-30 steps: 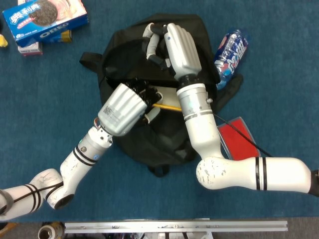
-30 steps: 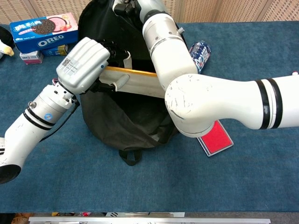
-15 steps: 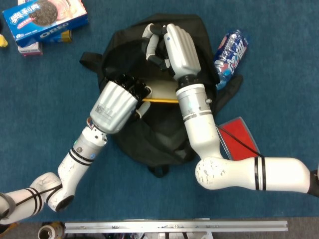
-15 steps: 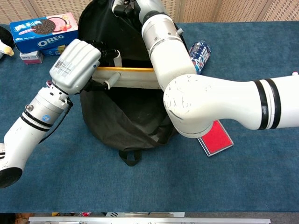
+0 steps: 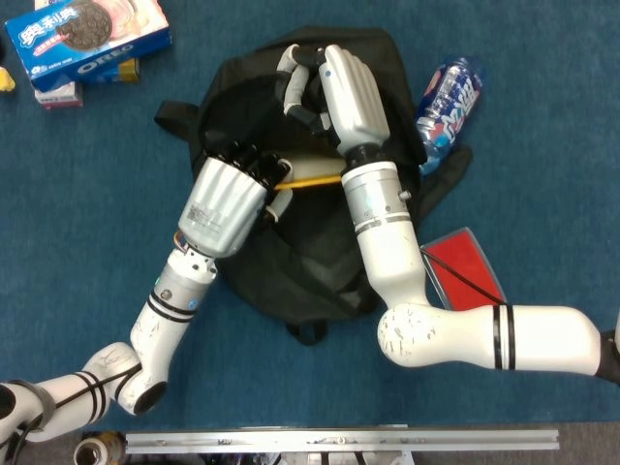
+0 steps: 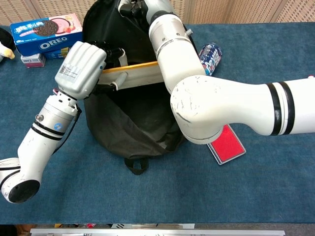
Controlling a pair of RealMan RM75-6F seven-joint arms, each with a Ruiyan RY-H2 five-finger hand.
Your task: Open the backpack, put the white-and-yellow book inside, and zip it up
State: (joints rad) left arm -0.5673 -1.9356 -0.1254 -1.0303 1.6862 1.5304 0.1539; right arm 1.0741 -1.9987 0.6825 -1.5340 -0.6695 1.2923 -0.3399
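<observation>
A black backpack (image 5: 320,262) (image 6: 133,123) lies on the blue table, its top flap held up and open. My right hand (image 5: 334,87) (image 6: 140,6) grips the upper flap at the far side. My left hand (image 5: 228,203) (image 6: 81,66) holds the white-and-yellow book (image 5: 310,174) (image 6: 138,76) by its left end. The book is tilted, its right end higher and hidden behind my right forearm, over the bag's opening.
An Oreo box (image 5: 87,39) (image 6: 47,32) sits at the far left. A blue bottle (image 5: 450,102) (image 6: 210,56) lies right of the bag. A red book (image 5: 465,262) (image 6: 226,145) lies near my right arm.
My left hand has turned the book from sloping down to the right to sloping up to the right, moving it farther into the bag's mouth. The right hand has stayed put.
</observation>
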